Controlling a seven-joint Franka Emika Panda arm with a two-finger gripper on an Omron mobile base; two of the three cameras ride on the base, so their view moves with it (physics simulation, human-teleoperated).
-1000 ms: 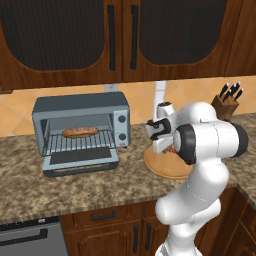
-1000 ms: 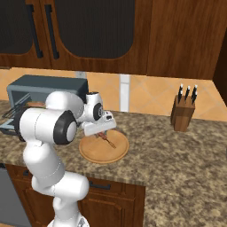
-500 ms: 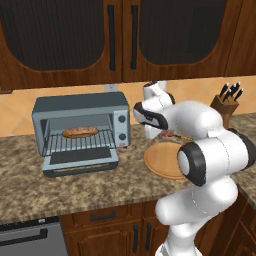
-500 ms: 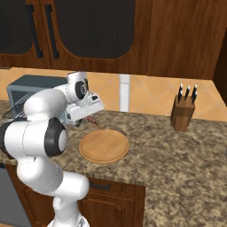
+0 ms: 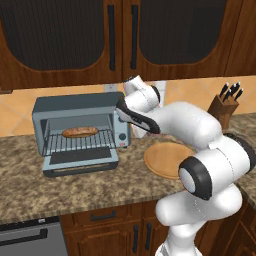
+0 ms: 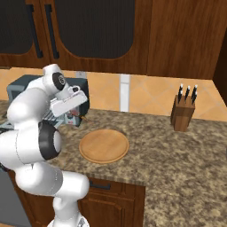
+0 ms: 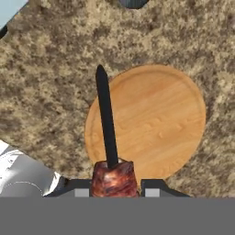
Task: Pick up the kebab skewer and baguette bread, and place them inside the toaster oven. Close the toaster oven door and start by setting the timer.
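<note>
My gripper (image 7: 113,187) is shut on the kebab skewer (image 7: 111,176). A dark reddish meat chunk sits between the fingers, and the thin dark stick (image 7: 106,122) points away over the counter. In the right base view the gripper (image 6: 76,114) hangs in front of the toaster oven's right end, with the skewer (image 6: 84,116) poking out to the right. The toaster oven (image 5: 75,107) stands open, its door (image 5: 82,161) folded down flat. The golden-brown baguette bread (image 5: 80,132) lies on the wire rack inside. The hand (image 5: 137,119) hovers beside the knob panel (image 5: 121,128).
A round wooden board (image 5: 167,159) lies bare on the speckled stone counter (image 5: 60,187), right of the oven and below the hand (image 7: 151,119). A knife block (image 5: 222,107) stands at the back right. Dark wooden cabinets hang above.
The arm has swung left from over the round board toward the toaster oven, carrying the skewer off the board. The baguette and the oven door have not moved.
</note>
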